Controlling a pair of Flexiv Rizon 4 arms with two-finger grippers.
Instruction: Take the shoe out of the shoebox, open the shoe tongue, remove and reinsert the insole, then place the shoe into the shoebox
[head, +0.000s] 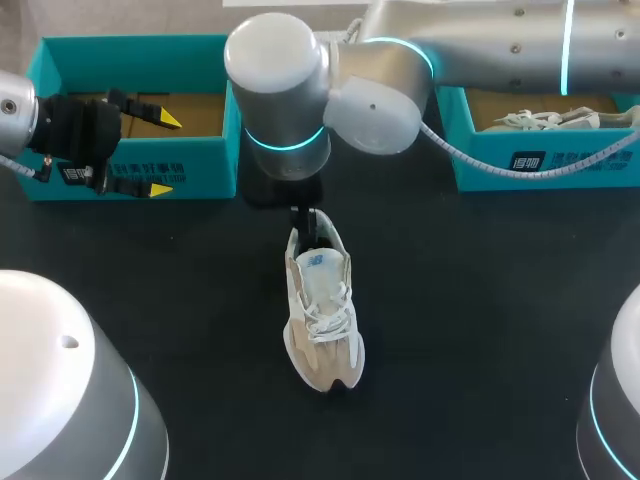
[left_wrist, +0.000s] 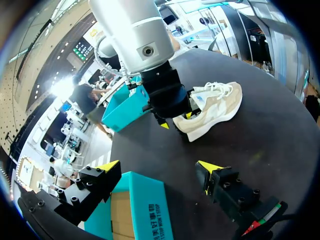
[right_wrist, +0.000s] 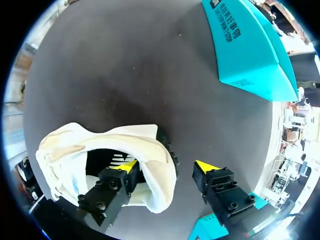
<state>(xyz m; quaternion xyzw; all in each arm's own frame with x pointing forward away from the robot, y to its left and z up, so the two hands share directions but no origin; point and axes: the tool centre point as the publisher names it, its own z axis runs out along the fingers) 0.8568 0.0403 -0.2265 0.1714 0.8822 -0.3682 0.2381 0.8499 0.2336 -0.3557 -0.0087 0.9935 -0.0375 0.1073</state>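
while the shoe (head: 322, 318) stands upright, parted right jaws straddle its heel.

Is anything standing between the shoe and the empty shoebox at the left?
The left gripper hangs open across the front wall of the shoebox, with one finger over its opening. Nothing lies on the table between the shoe and that box.

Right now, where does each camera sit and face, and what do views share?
Head view: fixed above and behind, looking down on the table; left arm and right arm show.
Left wrist view: on the left wrist, facing across the table; the open left gripper straddles a shoebox wall.
Right wrist view: on the right wrist, looking down at the shoe heel, inside the open right gripper.
Shared: all three show the shoe.
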